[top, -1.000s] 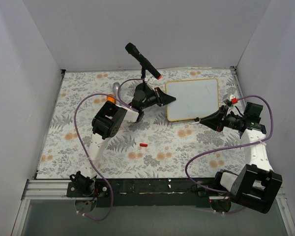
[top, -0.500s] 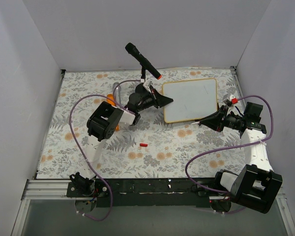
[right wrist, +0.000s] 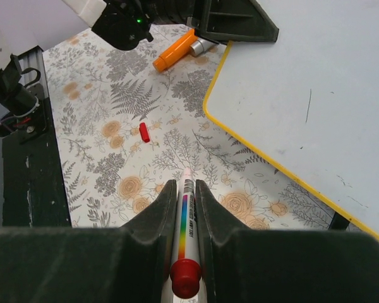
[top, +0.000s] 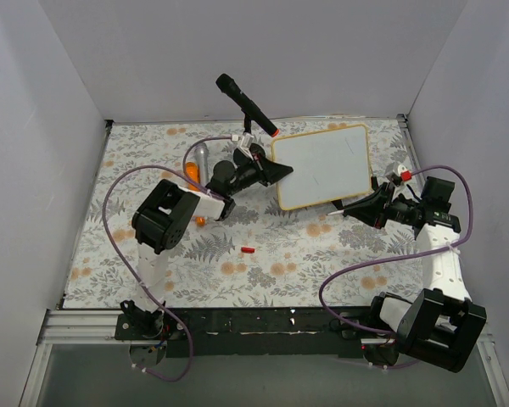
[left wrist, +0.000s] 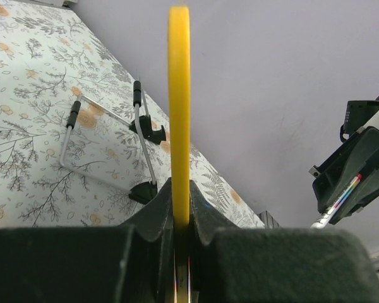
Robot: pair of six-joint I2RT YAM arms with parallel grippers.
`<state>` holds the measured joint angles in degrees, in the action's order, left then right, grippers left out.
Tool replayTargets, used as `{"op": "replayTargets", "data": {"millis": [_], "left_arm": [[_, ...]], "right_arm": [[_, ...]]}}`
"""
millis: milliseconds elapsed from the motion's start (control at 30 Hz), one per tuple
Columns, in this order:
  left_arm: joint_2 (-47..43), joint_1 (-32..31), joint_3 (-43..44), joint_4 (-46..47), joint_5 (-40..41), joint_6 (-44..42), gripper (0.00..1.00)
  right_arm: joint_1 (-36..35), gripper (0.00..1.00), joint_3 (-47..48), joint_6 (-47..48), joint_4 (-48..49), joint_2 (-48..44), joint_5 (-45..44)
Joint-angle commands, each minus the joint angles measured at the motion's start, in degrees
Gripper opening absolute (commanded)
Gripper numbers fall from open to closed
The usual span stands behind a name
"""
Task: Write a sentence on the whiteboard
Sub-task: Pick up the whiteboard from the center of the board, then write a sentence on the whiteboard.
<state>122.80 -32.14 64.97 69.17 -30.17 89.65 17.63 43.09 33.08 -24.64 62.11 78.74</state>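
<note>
The whiteboard (top: 322, 165), white with a thin yellow rim, is held up off the floral table. My left gripper (top: 278, 172) is shut on that left rim. In the left wrist view the rim (left wrist: 179, 95) runs edge-on between the jaws of the left gripper (left wrist: 179, 189). The board's face (right wrist: 316, 82) carries a few thin dark strokes and no sentence. My right gripper (top: 351, 208) hovers off the board's near right corner, shut on a white marker (right wrist: 188, 214) with a rainbow stripe, its tip pointing to the left.
A small red cap (top: 248, 250) lies on the table in front of the board. An orange and a silver object lie behind the left arm. A black microphone on a stand (top: 246, 103) rises at the back. White walls close three sides.
The left arm has pulled back to the left, dragging and turning the whiteboard with it and lifting it up. The right gripper with the marker has hardly moved.
</note>
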Motion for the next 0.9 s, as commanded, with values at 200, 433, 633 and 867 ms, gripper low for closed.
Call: {"op": "replayTargets", "data": {"millis": [200,433,633,867], "left_arm": [[-27.4,0.0,-18.7,-2.1,3.9,-7.7,0.0],[-45.5,-2.8,-35.8,-7.9,10.8,-6.7,0.0],[-60.2,-9.5,-46.8,-12.6,22.9,-5.1,0.0],[-71.0,-15.5,-54.1,-16.4,33.1,-1.9,0.0]], "right_arm": [[-2.3,0.01,15.5,18.8,-29.5,3.4,-0.1],[-12.6,0.01,21.9,22.1,-34.7,1.6,-8.6],[-26.8,0.01,23.3,10.7,-25.9,-3.3,-17.3],[-30.5,0.01,23.9,11.8,-27.9,-3.2,-15.5]]}}
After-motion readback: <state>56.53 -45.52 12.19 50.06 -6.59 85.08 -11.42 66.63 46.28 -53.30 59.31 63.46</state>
